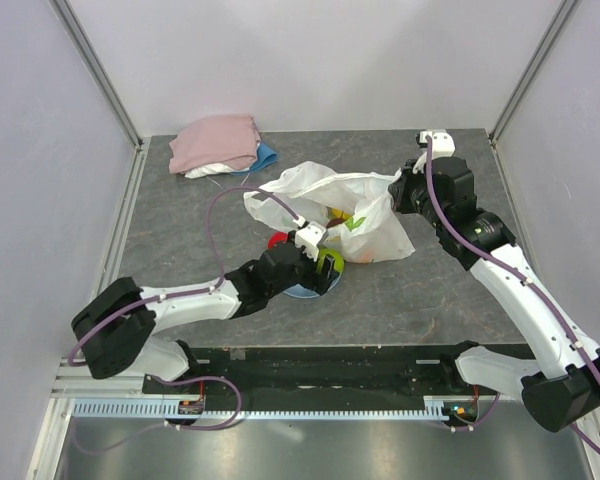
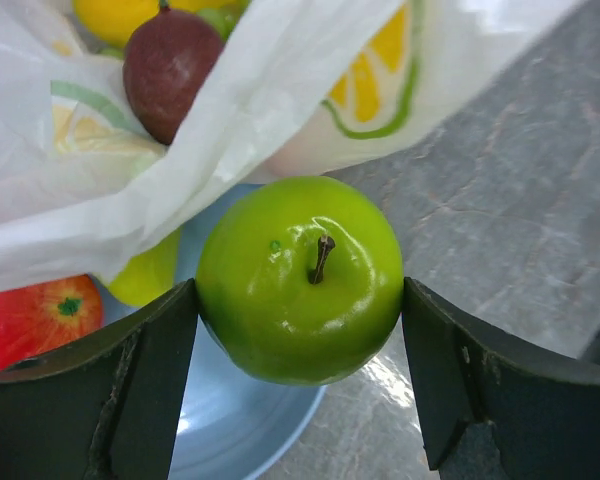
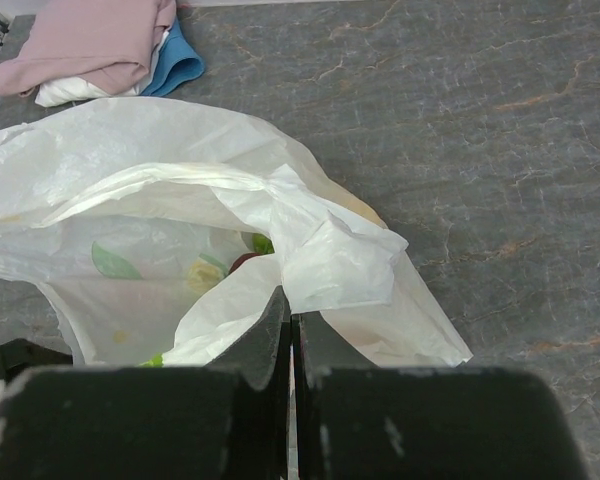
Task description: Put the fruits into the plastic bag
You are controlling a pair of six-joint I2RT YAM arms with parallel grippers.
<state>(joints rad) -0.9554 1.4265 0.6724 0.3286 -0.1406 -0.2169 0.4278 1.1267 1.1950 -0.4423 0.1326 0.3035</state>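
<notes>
You're on the pick-up step: your left gripper (image 2: pixel 300 295) has its pads pressed to both flanks of the green apple (image 2: pixel 298 240), stem up, so that reads as a grasp; the apple sits over the rim of the light-blue plate (image 2: pixel 230 440), around the middle of the table (image 1: pixel 180 230) and a little toward its near edge; whether it has left the plate yet, you can't tell from here. Your right gripper (image 3: pixel 288 315) is clenched on a fold of the plastic bag (image 3: pixel 180 200), holding the mouth up, just beyond the plate toward the far right; next, I'd judge, you lift the apple and carry it over the bag's drooping lip, which hangs across the plate's far side, so come in high and release only once you're past that flap. Left on the plate: a red apple (image 2: pixel 25 325) and a yellow-green fruit (image 2: pixel 145 275), both half under the film. Inside the mouth a dark brown-red fruit (image 2: pixel 165 65) shows, with a yellow one (image 2: pixel 130 15) cut off at the top edge; the rest of the bag's contents blur behind crinkled plastic, so no count; from above, the left arm covers most of the plate. The pink cloth (image 1: pixel 215 140) lies at the far left corner, well apart.
</notes>
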